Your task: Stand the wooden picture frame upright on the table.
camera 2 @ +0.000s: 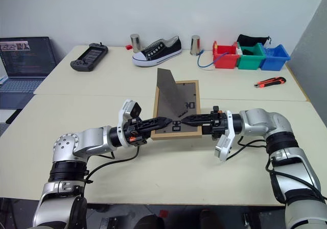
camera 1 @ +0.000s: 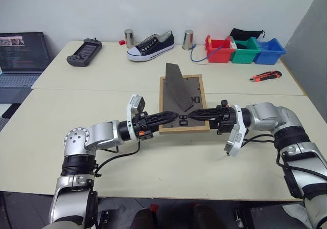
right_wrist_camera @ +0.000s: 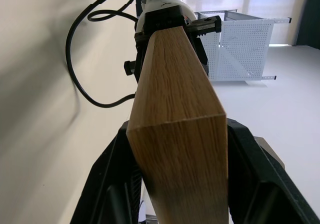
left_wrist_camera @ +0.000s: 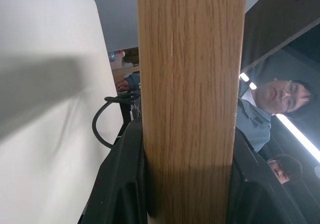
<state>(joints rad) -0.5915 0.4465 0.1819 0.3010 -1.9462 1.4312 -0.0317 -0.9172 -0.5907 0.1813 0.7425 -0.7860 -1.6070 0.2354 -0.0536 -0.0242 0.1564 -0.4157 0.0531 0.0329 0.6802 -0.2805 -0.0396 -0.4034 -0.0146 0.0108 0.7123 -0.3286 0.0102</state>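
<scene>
The wooden picture frame (camera 1: pixel 195 92) is held back-up above the middle of the table (camera 1: pixel 153 167), its dark grey back showing and its triangular stand (camera 1: pixel 176 86) folded out and pointing up. Both grippers meet at the frame's near wooden rail. My left gripper (camera 1: pixel 171 117) reaches in from the left and is shut on that rail (left_wrist_camera: pixel 190 104), a black finger (left_wrist_camera: pixel 120 184) on each side. My right gripper (camera 1: pixel 196 115) comes from the right, and its fingers (right_wrist_camera: pixel 110 184) flank the rail's end (right_wrist_camera: pixel 177 149) and are closing on it.
Along the far edge stand a game controller (camera 1: pixel 84 51), two metal cups (camera 1: pixel 129 37), a dark sneaker (camera 1: pixel 150 46) and red, green and blue bins (camera 1: pixel 244 50). A utility knife (camera 1: pixel 265 76) lies at the right. A laptop (camera 1: pixel 20 55) sits beyond the table's left side.
</scene>
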